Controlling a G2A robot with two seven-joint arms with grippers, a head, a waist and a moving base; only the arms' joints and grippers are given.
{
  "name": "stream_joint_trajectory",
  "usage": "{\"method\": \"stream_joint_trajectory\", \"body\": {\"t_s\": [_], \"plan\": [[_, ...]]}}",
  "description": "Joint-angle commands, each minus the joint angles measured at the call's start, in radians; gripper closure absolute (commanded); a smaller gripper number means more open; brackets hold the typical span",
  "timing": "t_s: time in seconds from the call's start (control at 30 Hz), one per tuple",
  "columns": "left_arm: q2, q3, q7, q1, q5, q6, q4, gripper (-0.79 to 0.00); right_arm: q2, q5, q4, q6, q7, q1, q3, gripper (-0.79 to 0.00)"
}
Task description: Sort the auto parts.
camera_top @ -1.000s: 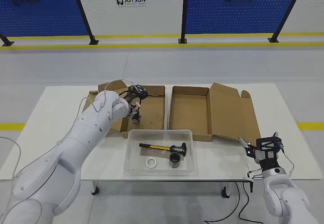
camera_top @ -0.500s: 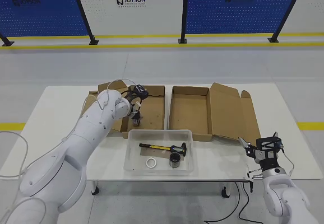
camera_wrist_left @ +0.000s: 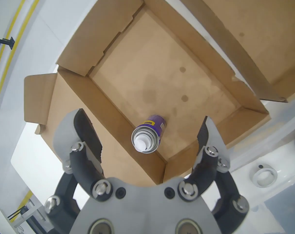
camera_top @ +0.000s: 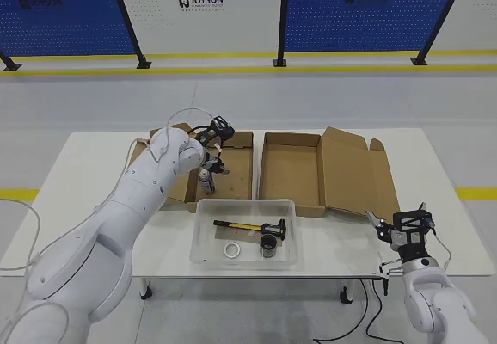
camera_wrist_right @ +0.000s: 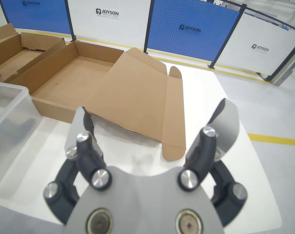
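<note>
A purple spray can (camera_wrist_left: 148, 132) stands upright in the near corner of the left cardboard box (camera_wrist_left: 157, 74); from above the can (camera_top: 205, 181) sits by the box's (camera_top: 236, 168) front wall. My left gripper (camera_wrist_left: 143, 119) hangs open straight above the can, well clear of it, and in the top view it (camera_top: 215, 146) is over the box. A clear plastic bin (camera_top: 244, 204) in front holds a hammer (camera_top: 240, 226), a white ring (camera_top: 230, 250) and a black cylinder (camera_top: 268, 247). My right gripper (camera_top: 408, 225) stands open and empty near the table's front right edge (camera_wrist_right: 153, 108).
The right cardboard box (camera_top: 291, 172) lies open with its lid (camera_top: 352, 168) folded flat to the right; in the right wrist view its floor (camera_wrist_right: 71, 79) is bare. Blue and white fence panels (camera_wrist_right: 193, 23) stand beyond the table.
My left gripper has opened and risen a little above the left box, leaving the spray can standing by itself. The right arm has kept still.
</note>
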Motion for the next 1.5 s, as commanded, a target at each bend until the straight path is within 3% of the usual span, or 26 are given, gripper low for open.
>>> {"method": "stream_joint_trajectory", "body": {"t_s": [0.0, 0.2, 0.4, 0.5, 0.67, 0.87, 0.9, 1.23, 1.3, 1.47], "plan": [[0.014, -0.019, -0.011, 0.01, -0.001, -0.009, -0.051, -0.785, 0.0, 0.0, 0.0, 0.0, 0.0, 0.0, 0.0, -0.785], [0.08, -0.11, -0.106, 0.096, -0.009, 0.004, -0.314, -0.785, 0.0, 0.0, 0.0, 0.0, 0.0, 0.0, 0.0, -0.785], [0.161, -0.231, -0.29, 0.303, -0.011, 0.04, -0.734, -0.785, 0.0, 0.0, 0.0, 0.0, 0.0, 0.0, 0.0, -0.785], [0.189, -0.276, -0.363, 0.403, -0.006, 0.043, -0.9, -0.785, 0.0, 0.0, 0.0, 0.0, 0.0, 0.0, 0.0, -0.785], [0.211, -0.301, -0.412, 0.511, -0.01, 0.04, -1.056, -0.705, 0.0, 0.0, 0.0, 0.0, 0.0, 0.0, 0.0, -0.785], [0.208, -0.267, -0.401, 0.55, -0.021, 0.041, -1.078, -0.653, 0.0, 0.0, 0.0, 0.0, 0.0, 0.0, 0.0, -0.785], [0.205, -0.259, -0.397, 0.547, -0.021, 0.043, -1.074, -0.616, 0.0, 0.0, 0.0, 0.0, 0.0, 0.0, 0.0, -0.785], [0.162, -0.142, -0.396, 0.461, -0.027, 0.026, -0.972, -0.545, 0.0, 0.0, 0.0, 0.0, 0.0, 0.0, 0.0, -0.785], [0.151, -0.118, -0.392, 0.444, -0.029, 0.025, -0.943, -0.48, 0.0, 0.0, 0.0, 0.0, 0.0, 0.0, 0.0, -0.785], [0.124, -0.065, -0.387, 0.407, -0.03, 0.02, -0.87, -0.449, 0.0, 0.0, 0.0, 0.0, 0.0, 0.0, 0.0, -0.785]]}}
